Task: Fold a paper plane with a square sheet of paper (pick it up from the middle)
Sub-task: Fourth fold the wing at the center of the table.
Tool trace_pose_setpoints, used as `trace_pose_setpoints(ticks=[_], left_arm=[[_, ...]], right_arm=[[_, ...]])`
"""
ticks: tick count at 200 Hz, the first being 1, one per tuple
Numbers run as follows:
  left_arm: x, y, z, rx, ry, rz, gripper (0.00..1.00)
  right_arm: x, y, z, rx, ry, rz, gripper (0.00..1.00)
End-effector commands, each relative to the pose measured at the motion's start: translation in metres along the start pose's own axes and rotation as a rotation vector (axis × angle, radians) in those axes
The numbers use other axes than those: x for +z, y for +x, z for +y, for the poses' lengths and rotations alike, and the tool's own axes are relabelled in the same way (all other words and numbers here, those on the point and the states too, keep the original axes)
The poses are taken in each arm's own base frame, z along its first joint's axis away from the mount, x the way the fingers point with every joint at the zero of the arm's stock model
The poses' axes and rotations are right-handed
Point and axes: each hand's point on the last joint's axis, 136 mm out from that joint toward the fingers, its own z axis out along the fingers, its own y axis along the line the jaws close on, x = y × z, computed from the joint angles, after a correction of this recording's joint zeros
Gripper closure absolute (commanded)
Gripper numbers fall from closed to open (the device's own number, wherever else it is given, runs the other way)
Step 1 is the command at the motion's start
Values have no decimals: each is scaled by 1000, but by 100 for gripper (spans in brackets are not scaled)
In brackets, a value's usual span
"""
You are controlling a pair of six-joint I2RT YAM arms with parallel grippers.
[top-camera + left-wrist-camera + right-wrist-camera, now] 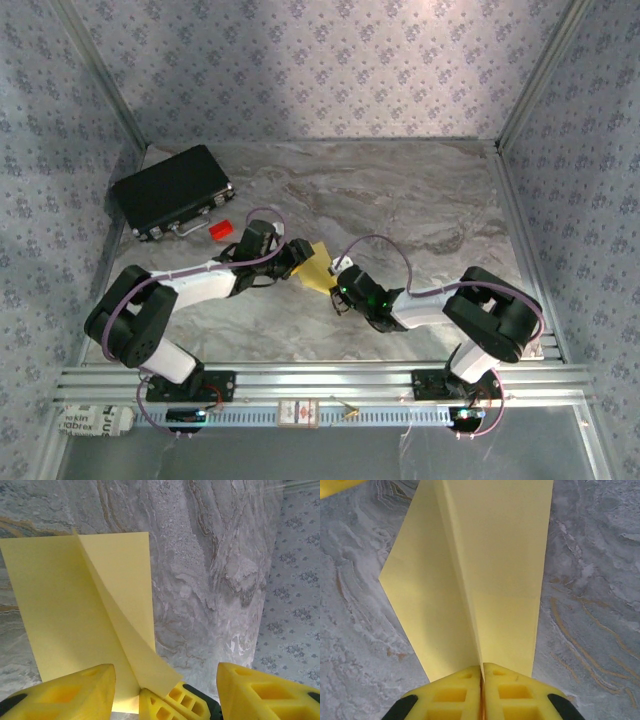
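Note:
The yellow sheet of paper [315, 265] is folded, with a raised lengthwise crease, and rests between the two arms on the marble table [420, 200]. My right gripper [481, 680] is shut on the crease at the paper's [490, 570] near end, one flap spreading to each side. My left gripper [165, 687] stands open at the opposite side. Its left finger is beside the flat part of the paper [75, 610]. The right gripper's fingers [175, 702] show between its jaws, under a slanting flap. In the top view, the left gripper [295, 258] and right gripper [335, 282] nearly touch.
A black case [172, 190] lies at the back left with a small red block [221, 229] just in front of it. An aluminium rail [320, 380] runs along the near edge. Patterned walls close in the table on three sides.

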Motion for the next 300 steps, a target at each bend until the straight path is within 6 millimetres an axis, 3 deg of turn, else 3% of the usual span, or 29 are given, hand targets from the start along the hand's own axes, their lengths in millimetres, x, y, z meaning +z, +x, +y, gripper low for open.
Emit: trace_pose_setpoints(ticks=[1, 211, 236, 256, 300], left_arm=[[-8, -3, -3, 2, 6, -21, 45], [-15, -4, 4, 0, -4, -44, 45], [-15, -4, 5, 2, -3, -42, 49], [-13, -2, 3, 5, 7, -30, 62], [-6, 1, 2, -2, 25, -1, 68]], right_arm=[[1, 25, -1, 18, -17, 75, 91], [-2, 24, -4, 86, -30, 91, 93], [-4, 23, -5, 105, -41, 96, 93], [-6, 20, -3, 123, -61, 101, 93], [-6, 10, 4, 159, -122, 125, 92]])
